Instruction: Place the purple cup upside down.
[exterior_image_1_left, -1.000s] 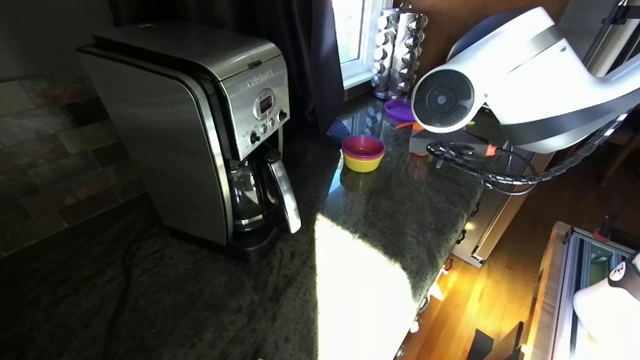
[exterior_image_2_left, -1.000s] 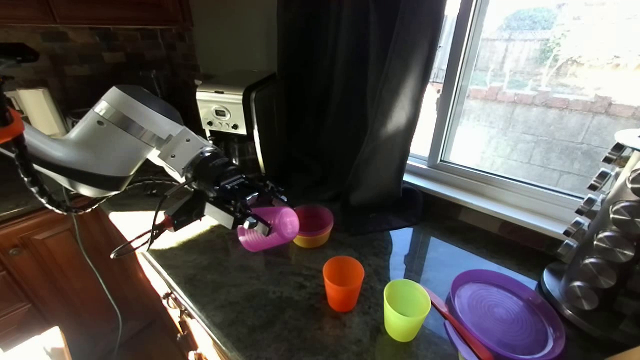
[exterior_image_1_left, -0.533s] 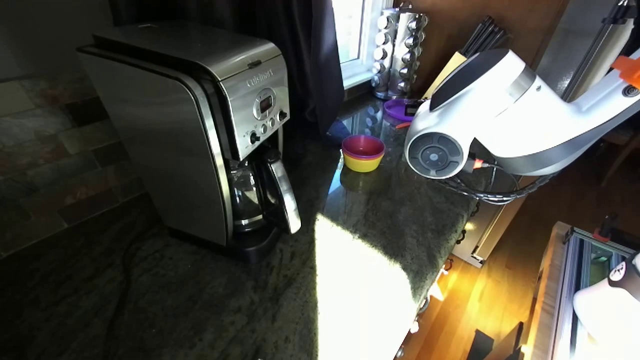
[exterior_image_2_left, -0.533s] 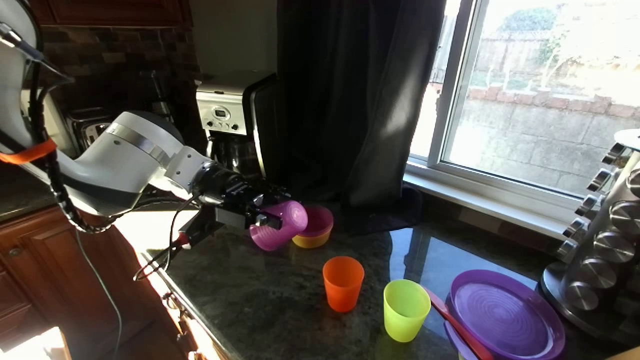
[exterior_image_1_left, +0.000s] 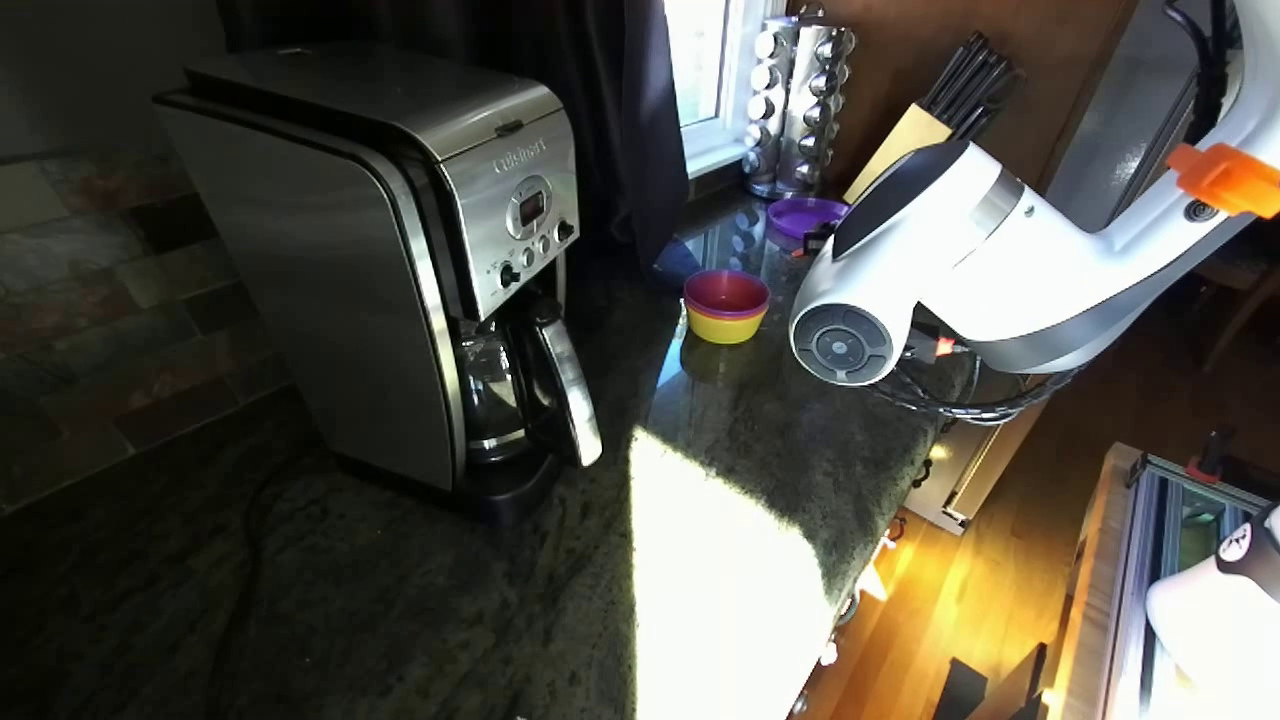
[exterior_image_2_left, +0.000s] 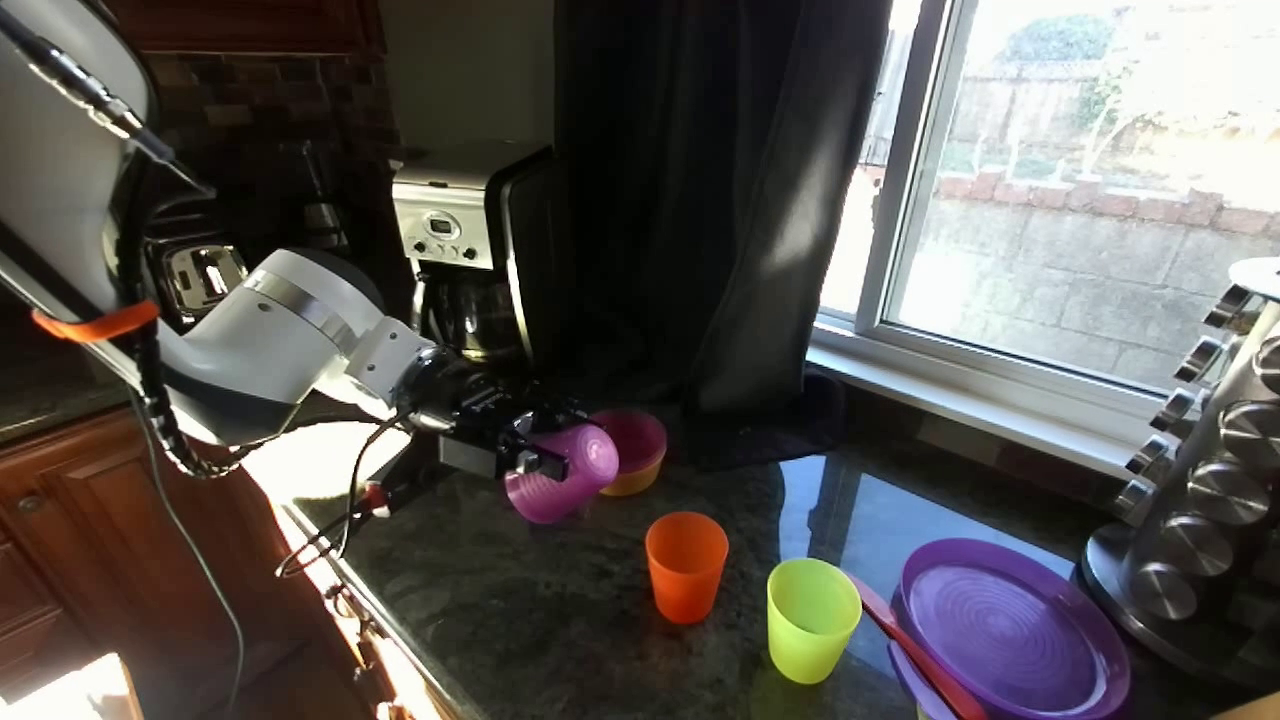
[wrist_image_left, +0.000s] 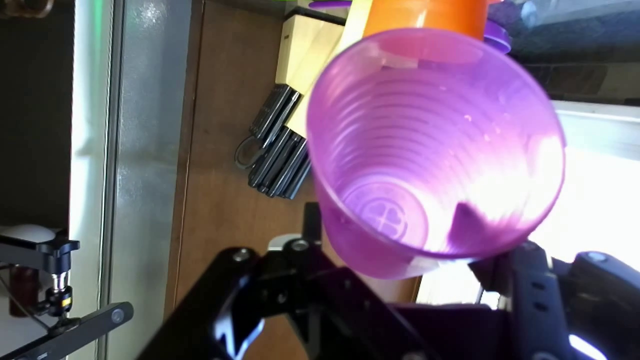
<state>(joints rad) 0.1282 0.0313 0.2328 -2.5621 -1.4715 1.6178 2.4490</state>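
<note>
My claw (exterior_image_2_left: 560, 440): Pinching the purple cup (exterior_image_2_left: 566, 480) in an exterior view, its black fingers (exterior_image_2_left: 546, 463) parted only as far as the cup between them requires, one at either side.

The purple cup: Held on a slant at the end of my arm (exterior_image_2_left: 275, 345), base raised, mouth lower and on the arm's side. I cannot tell whether its rim meets the dark stone surface (exterior_image_2_left: 530, 640).

The bowl stack (exterior_image_2_left: 640, 465): Partly covered by the purple cup from this angle; whether they touch, I cannot tell.

Wrist view: Here alone I look into the purple cup, past its ridged wall to a clover-like mark in the base, with bright glare on one side.

Cups on the surface: The orange cup (exterior_image_2_left: 687, 567) and green cup (exterior_image_2_left: 814, 620), both upright, pictured whole in an exterior view; my wrist view catches just part of the orange one.

Blocked angle: In an exterior view the white arm masks the purple cup, while the bowl stack shows uncovered, yellow at the bottom. The knife block (exterior_image_1_left: 900, 145) appears there and in my wrist view.

Window end: The purple plate (exterior_image_2_left: 1000, 625) near the spice rack (exterior_image_2_left: 1205, 480), both in both exterior views; a red utensil (exterior_image_2_left: 925, 655) lies alongside the plate.
</note>
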